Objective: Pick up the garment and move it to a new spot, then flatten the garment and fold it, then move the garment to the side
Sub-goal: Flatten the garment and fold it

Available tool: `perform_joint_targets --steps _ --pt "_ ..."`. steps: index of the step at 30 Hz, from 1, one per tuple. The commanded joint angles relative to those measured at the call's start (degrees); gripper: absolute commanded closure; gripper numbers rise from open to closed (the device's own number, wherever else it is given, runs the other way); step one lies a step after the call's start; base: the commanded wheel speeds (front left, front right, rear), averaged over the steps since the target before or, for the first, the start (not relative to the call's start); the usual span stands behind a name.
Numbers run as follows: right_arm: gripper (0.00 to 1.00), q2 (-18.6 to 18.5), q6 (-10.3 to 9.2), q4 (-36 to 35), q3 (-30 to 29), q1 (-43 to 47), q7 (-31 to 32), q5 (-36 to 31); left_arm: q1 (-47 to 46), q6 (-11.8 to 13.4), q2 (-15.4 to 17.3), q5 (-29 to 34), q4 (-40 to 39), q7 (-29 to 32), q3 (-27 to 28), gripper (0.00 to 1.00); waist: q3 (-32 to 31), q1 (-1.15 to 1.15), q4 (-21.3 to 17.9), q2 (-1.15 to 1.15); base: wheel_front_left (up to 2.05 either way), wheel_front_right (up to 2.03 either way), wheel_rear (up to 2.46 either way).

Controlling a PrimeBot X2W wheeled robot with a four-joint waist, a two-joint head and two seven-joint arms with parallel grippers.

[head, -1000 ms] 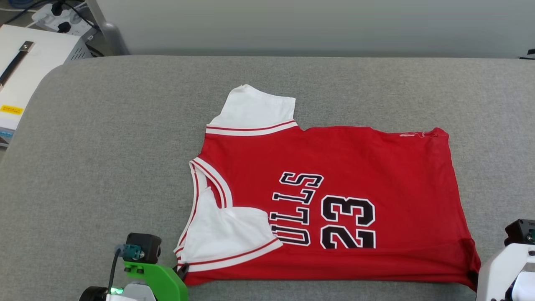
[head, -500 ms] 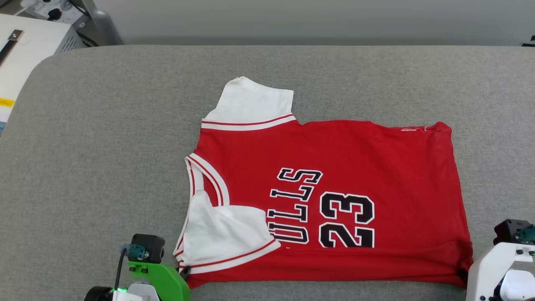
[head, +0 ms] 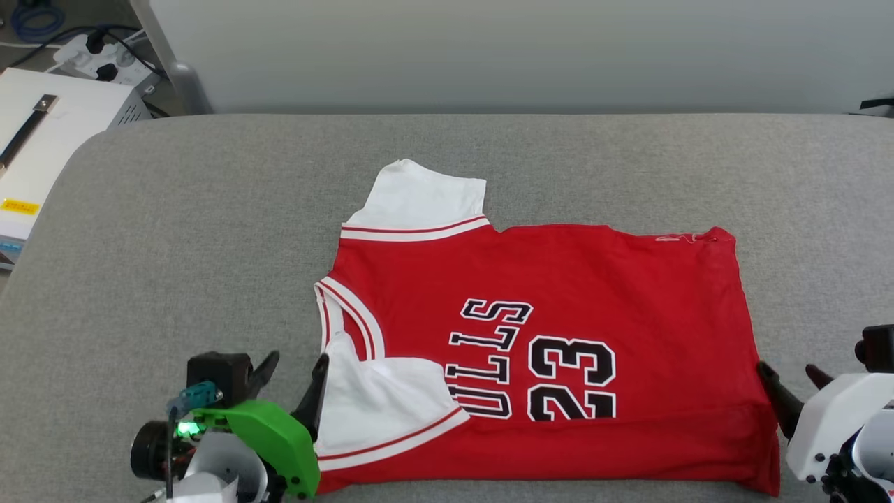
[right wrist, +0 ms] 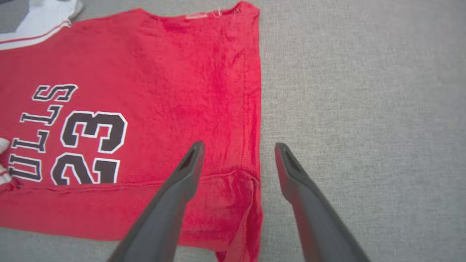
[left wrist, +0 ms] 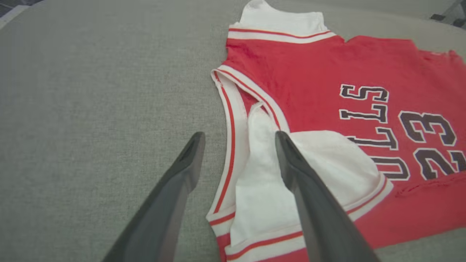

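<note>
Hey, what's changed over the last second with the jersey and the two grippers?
Both let go. The left gripper and right gripper, shut on the garment's two near corners a second ago, now have their fingers spread, each straddling a side edge. The garment stayed flat on the grey surface, near strip folded over, lettering up. The head view's shift is the camera's.
</note>
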Motion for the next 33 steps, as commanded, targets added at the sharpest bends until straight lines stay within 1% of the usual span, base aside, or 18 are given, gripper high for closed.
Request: perform_joint_targets --steps 1,4,6,8,11,14,16,19,22,24,26,30,32,33 --pt "0.0 -0.75 -0.04 -0.66 0.67 -1.1 -3.12 0.61 -1.31 -0.55 -0.74 1.12 -0.14 -3.34 0.83 0.0 -0.95 0.0 -0.45 0.0 0.0 0.0 0.0" --pt "0.0 -1.65 -0.04 -1.3 1.96 -1.28 -10.01 1.08 -1.37 -0.9 -2.14 2.32 -0.31 -10.1 2.3 0.0 -1.57 0.0 -0.84 0.0 0.0 0.0 0.0" --pt "0.0 -2.05 -0.04 -1.17 2.6 -1.1 -14.49 1.0 -0.84 -1.1 -3.08 2.71 -0.17 -12.8 3.01 0.0 -1.95 0.0 -1.04 0.0 0.0 0.0 0.0" --pt "0.0 -2.42 -0.04 -1.11 3.62 -0.8 -18.41 0.62 -0.41 -1.35 -3.66 3.7 -0.02 -14.23 3.44 0.0 -2.15 0.0 -1.22 0.0 0.0 0.0 0.0" --pt "0.0 -1.96 -0.04 -1.0 4.66 -0.52 -23.38 0.47 0.1 -1.79 -4.89 5.4 -0.12 -15.34 4.91 0.0 -2.21 0.0 -1.63 0.0 0.0 0.0 0.0" --pt "0.0 -1.42 -0.04 -1.04 5.55 -0.39 -26.27 0.24 0.2 -2.65 -5.82 7.14 -0.07 -15.59 6.4 0.0 -1.81 0.0 -2.16 0.0 0.0 0.0 0.0" --pt "0.0 -0.91 -0.04 -1.18 6.19 -0.49 -27.32 -0.18 -0.08 -3.79 -6.29 8.41 -0.05 -15.62 7.6 0.0 -1.18 0.0 -2.74 0.0 0.0 0.0 0.0" --pt "0.0 0.11 -0.04 -1.69 7.23 -1.17 -28.39 -0.82 -1.45 -5.72 -6.04 10.27 1.09 -15.64 8.6 0.0 0.27 0.0 -4.07 0.0 0.0 0.0 0.0" --pt "0.0 0.99 -0.04 -2.71 8.11 -2.1 -28.81 -1.11 -4.68 -7.51 -5.03 11.35 2.5 -15.52 8.69 0.0 2.45 0.0 -5.57 0.0 0.0 0.0 0.0" --pt "0.0 1.42 -0.04 -3.26 8.42 -3.05 -28.75 -1.29 -8.18 -8.87 -4.02 11.78 3.4 -13.67 8.4 0.0 4.21 0.0 -6.6 0.0 0.0 0.0 0.0" --pt "0.0 1.8 -0.04 -3.98 8.82 -4.02 -28.77 -1.38 -12.5 -10.46 -2.71 12.15 4.15 -10.45 7.96 0.0 6.26 0.0 -7.7 0.0 0.0 0.0 0.0" --pt "0.0 2.48 -0.04 -5.1 9.28 -5.89 -29.04 -1.44 -22.66 -14.14 -0.38 12.12 6.28 -1.95 7.06 0.0 10.57 0.0 -9.71 0.0 0.0 0.0 0.0" --pt "0.0 2.67 -0.04 -5.17 9.65 -6.86 -29.39 -1.46 -28.12 -16.28 0.98 12.27 8.28 4.05 5.97 0.0 12.57 0.0 -10.88 0.0 0.0 0.0 0.0" --pt "0.0 2.7 -0.04 -5.13 9.87 -7.22 -29.61 -1.49 -30.13 -16.81 1.37 12.22 9.12 6.44 5.7 0.0 13.28 0.0 -11.34 0.0 0.0 0.0 0.0"
